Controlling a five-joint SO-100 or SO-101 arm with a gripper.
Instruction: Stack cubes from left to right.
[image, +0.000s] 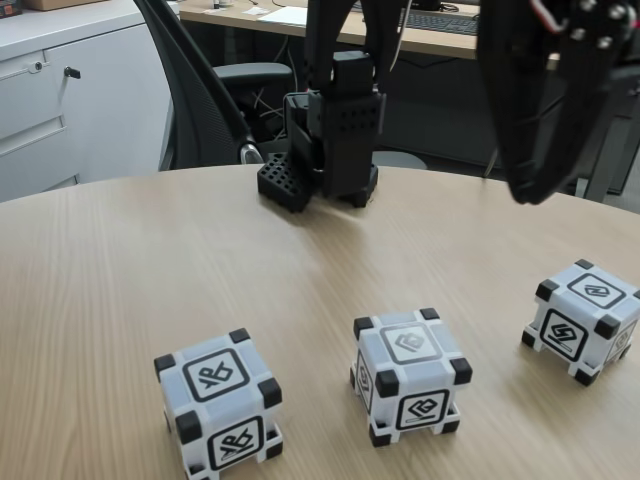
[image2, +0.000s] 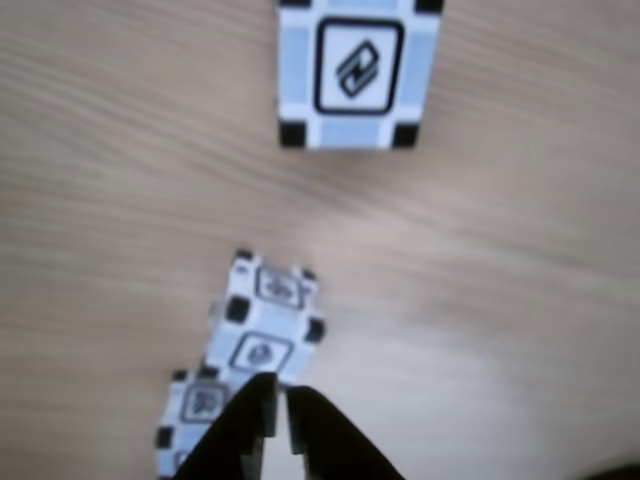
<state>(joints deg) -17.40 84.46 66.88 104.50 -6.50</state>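
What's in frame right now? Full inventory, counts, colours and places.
Cubes: 3, white with black corners and black-framed symbols, in a row on the near part of the table in the fixed view: left cube, middle cube, right cube, none stacked.
Table: 1, light wood grain, round-edged.
Office chair: 1, black, behind the table.
Cabinet: 1, white-grey, far left.
Desk: 1, light wood, background, papers and keyboard on it.
Robot base: 1, black, perforated, far edge of table.
Gripper: 1, black, raised above the table, jaws nearly closed, holding nothing.
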